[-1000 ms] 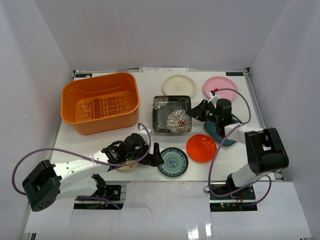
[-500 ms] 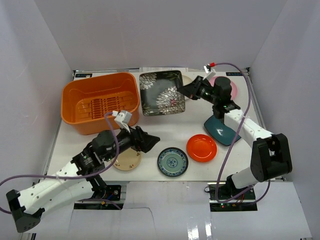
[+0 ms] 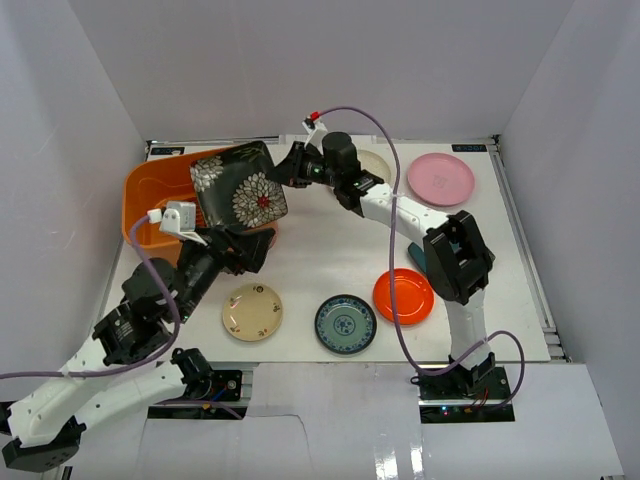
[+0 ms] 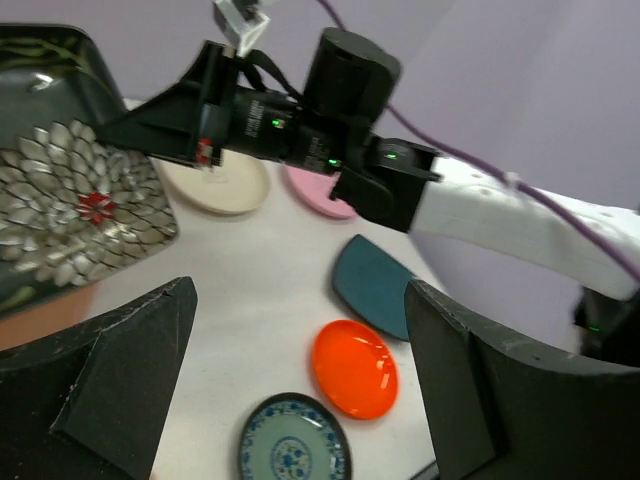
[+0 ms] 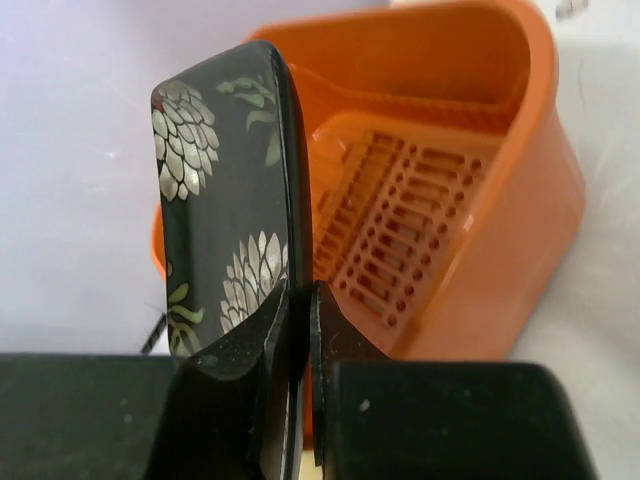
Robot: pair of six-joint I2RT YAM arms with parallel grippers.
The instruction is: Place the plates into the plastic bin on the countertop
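**Floral plate held over the orange bin**

Shows the right gripper (image 5: 297, 302) pinched shut on the rim of the black floral plate (image 3: 238, 190), with the plate held face up. Places that plate over the right half of the orange bin (image 3: 143, 188), at the back left of the white countertop (image 3: 330, 250). Cannot tell whether the plate touches the bin's wall or its slotted floor.

Shows the left gripper (image 4: 300, 400) spread wide with nothing between its fingers, hovering just in front of the bin and higher than the raised plate.

Finds six more plates lying flat on the countertop:
- Near the front, in a row from left to right: beige plate (image 3: 252, 310), blue-patterned plate (image 3: 345, 323), red-orange plate (image 3: 403, 296).
- Just behind the red-orange plate: teal plate (image 4: 372, 285), mostly hidden by the right arm from above.
- At the back right: cream plate (image 3: 374, 162), partly behind the right arm, and pink plate (image 3: 440, 178).
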